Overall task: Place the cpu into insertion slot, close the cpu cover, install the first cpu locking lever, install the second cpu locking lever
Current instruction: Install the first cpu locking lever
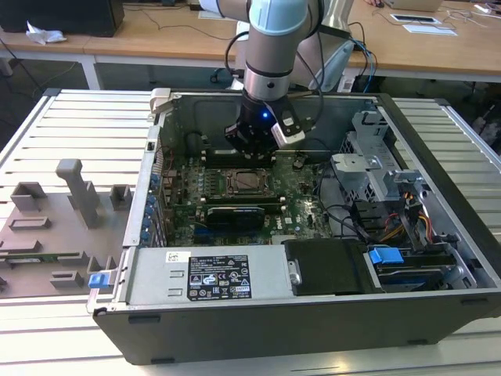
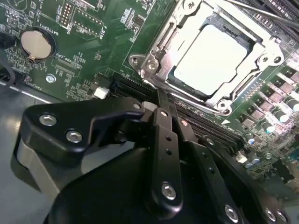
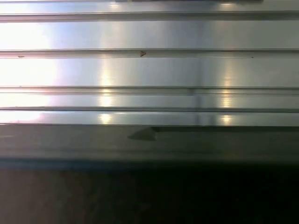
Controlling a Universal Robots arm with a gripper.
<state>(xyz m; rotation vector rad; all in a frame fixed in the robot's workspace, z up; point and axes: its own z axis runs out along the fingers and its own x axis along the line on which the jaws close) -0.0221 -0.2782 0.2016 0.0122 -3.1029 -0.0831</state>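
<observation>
Black two-finger gripper (image 2: 164, 105), fingers together and empty, poised beside the silver-rimmed square insertion slot (image 2: 148, 65). The flat silver-grey cpu (image 2: 212, 56) lies seated inside (light, rigid, probably fragile underneath; grasp by edges only).

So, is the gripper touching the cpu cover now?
Cannot tell. In the second wrist view the gripper meets the rim of the cpu cover in the picture, but neither contact nor a gap shows plainly. The cpu lies inside.
</observation>
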